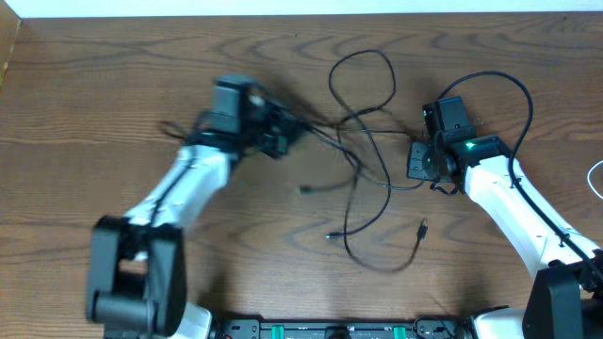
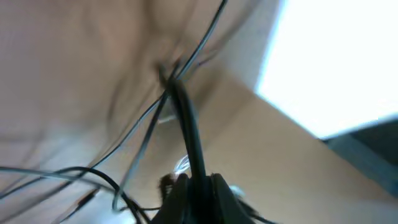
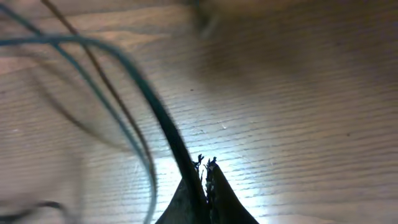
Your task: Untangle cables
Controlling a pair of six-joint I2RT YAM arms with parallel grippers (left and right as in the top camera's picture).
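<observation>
Evidently, in the overhead view, the thin black flexible cables [image 1: 363, 155] lay in loose, crossing loops at the middle of the brown wood-grain surface [image 1: 94, 85]. Their small plug ends lay toward the near edge. The left tool [image 1: 281, 139], shown blurred, sat at the left side of the tangle. The right tool [image 1: 420, 160] sat at its right side, and strands ran toward each.

In the left wrist view, the left tool [image 2: 198, 182] was clenched on one black strand. That strand rose to a point where several others crossed it.

In the right wrist view, the right tool [image 3: 205, 167] was likewise clamped on a dark strand low over the surface. The strand curved away to the far left, beside two thinner ones.

With a strand gripped on each side, the step in hand looked like the pulling-apart of the tangle. The next move probably called for drawing the two tools away from each other, left going left and right going right. It should be slow enough that the crossing in the middle slid loose rather than cinched into a knot.
</observation>
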